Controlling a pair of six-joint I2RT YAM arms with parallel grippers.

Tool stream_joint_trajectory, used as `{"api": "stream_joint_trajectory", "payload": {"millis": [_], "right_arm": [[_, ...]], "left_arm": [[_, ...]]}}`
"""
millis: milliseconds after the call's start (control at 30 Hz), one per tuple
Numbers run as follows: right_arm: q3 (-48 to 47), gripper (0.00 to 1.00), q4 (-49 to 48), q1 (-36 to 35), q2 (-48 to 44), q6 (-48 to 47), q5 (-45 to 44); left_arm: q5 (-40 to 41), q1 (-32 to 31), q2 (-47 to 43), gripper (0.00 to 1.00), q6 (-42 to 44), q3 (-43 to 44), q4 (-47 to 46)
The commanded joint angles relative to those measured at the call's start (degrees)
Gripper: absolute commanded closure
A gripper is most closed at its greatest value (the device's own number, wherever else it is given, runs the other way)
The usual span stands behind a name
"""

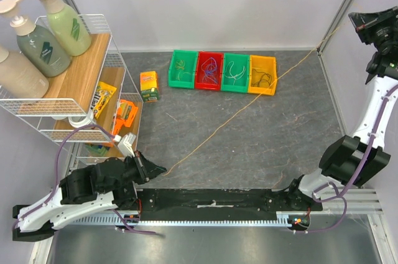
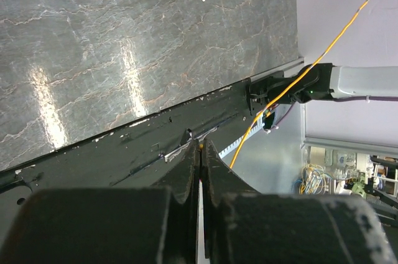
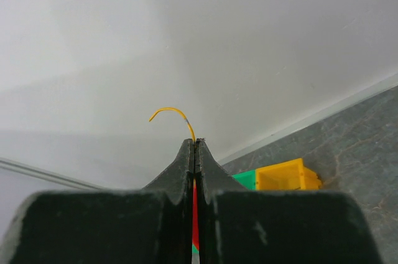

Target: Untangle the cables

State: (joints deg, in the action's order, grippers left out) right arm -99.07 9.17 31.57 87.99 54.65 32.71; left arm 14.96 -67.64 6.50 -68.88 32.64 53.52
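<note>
A long thin yellow cable [image 1: 242, 109] runs taut across the grey table between my two grippers. My left gripper [image 1: 160, 169] is low at the near left and shut on one end of it. In the left wrist view the gripper [image 2: 200, 147] pinches a speck of yellow, and the cable [image 2: 336, 41] rises to the upper right. My right gripper [image 1: 356, 21] is high at the far right. In the right wrist view the gripper [image 3: 195, 143] is shut on the cable, whose short curved tip [image 3: 171, 112] sticks out. Other thin wires lie in the bins.
Four small bins stand in a row at the back: green [image 1: 171, 72], red [image 1: 198, 70], green [image 1: 225, 72], yellow [image 1: 273, 76]. A juice box [image 1: 149, 86] stands to their left. A wire shelf [image 1: 93, 83] with bottles and snacks is at the left. A black rail [image 1: 211, 202] runs along the near edge.
</note>
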Motion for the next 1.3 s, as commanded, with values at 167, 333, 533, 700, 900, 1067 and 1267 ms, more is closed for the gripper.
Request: {"api": "stream_joint_trajectory", "payload": {"millis": [167, 333, 533, 700, 900, 1067, 1267], "right_arm": [[-1.83, 1.00, -5.14, -0.37, 2.20, 1.61, 3.06], [1.75, 1.00, 5.50, -12.73, -4.20, -11.66, -1.32], [21.33, 1.00, 5.17, -34.34, -14.76, -20.37, -8.89], [25.41, 1.00, 7.17, -49.48, -13.20, -27.22, -11.61], [24.62, 1.00, 10.16, -59.68, -13.63, -31.09, -16.88], [27.33, 1.00, 11.49, -68.64, -14.77, -32.94, -21.18], [35.35, 1.00, 9.90, -73.67, -13.46, -32.94, -28.84]], "left_arm": [[2.71, 0.05, -0.35, 0.98, -1.69, 2.16, 0.98], [1.39, 0.05, 2.81, 0.98, 0.41, 2.16, -5.07], [-0.37, 0.05, 7.38, 0.91, -1.16, -0.91, -17.11], [0.33, 0.05, 9.22, 0.71, -3.98, -6.18, -31.95], [-3.88, -0.04, 16.69, 0.45, -0.12, -1.45, -32.17], [-7.66, 0.05, 15.83, 0.45, 0.51, -0.56, -30.49], [-9.68, 0.05, 9.06, 0.46, -0.37, -4.51, -31.19]]}}
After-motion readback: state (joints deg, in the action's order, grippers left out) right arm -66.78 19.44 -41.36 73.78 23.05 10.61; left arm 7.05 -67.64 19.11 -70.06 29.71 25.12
